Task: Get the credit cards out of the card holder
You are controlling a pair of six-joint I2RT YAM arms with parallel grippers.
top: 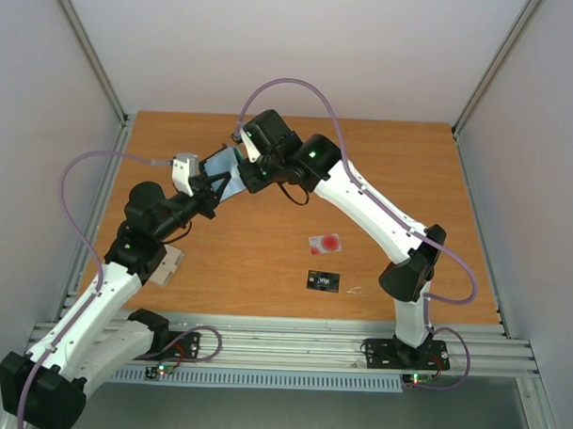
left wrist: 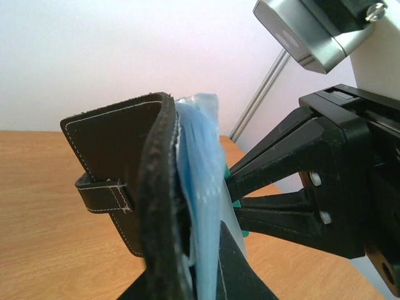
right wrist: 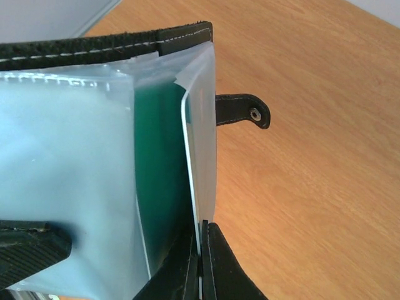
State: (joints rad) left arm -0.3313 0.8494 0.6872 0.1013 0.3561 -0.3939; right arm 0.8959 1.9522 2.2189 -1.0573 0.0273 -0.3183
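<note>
The card holder (left wrist: pixel 119 150), black leather with pale blue plastic sleeves (right wrist: pixel 69 162), is held upright above the back left of the table (top: pixel 410 181). My left gripper (left wrist: pixel 194 282) is shut on its lower edge. My right gripper (right wrist: pixel 200 265) is shut on the thin edge of a teal-green credit card (right wrist: pixel 159 175) standing in a sleeve. From the left wrist, the right fingers (left wrist: pixel 275 187) reach in from the right onto a teal sliver (left wrist: pixel 227 182). Two credit cards lie flat on the table: a whitish one with a red spot (top: pixel 325 242) and a black one (top: pixel 324 282).
The holder's snap strap (right wrist: pixel 247 111) sticks out over the wood. A pale tan block (top: pixel 169 265) sits beside the left arm. A small thin wire-like bit (top: pixel 354 291) lies right of the black card. Grey walls and metal rails (top: pixel 103 86) enclose the table.
</note>
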